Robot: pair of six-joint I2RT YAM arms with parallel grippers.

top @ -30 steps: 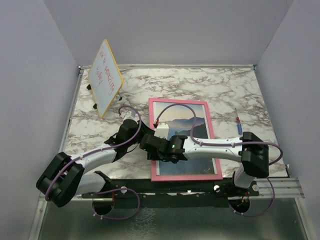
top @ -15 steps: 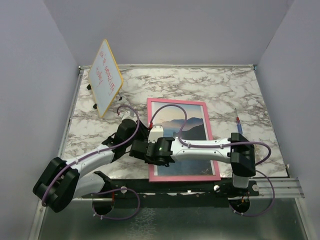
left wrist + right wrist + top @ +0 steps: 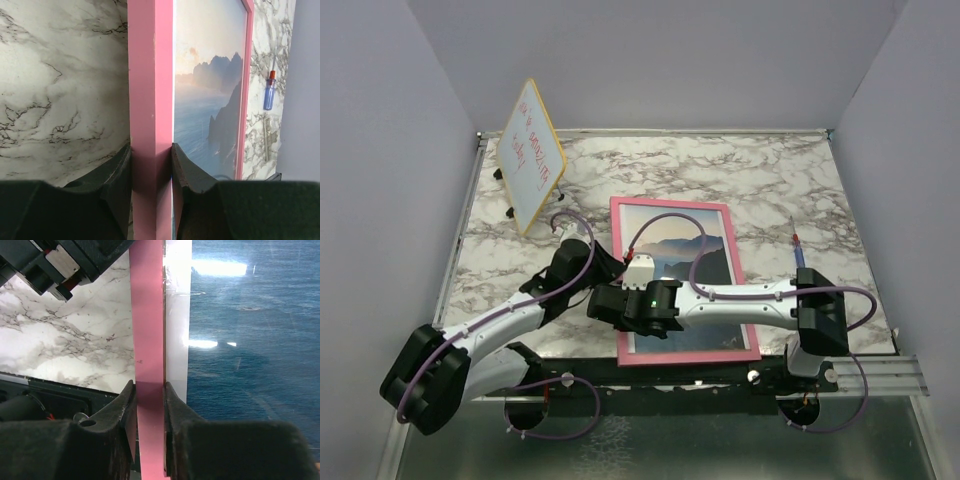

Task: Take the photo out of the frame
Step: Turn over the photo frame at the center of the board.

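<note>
The left gripper and the right gripper each pinch the frame by its pink border, the photo just right of their fingers.

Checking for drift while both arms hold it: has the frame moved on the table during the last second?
Yes. The frame has slid slightly left, away from the small blue tool.

Photo inside frame on table
</note>
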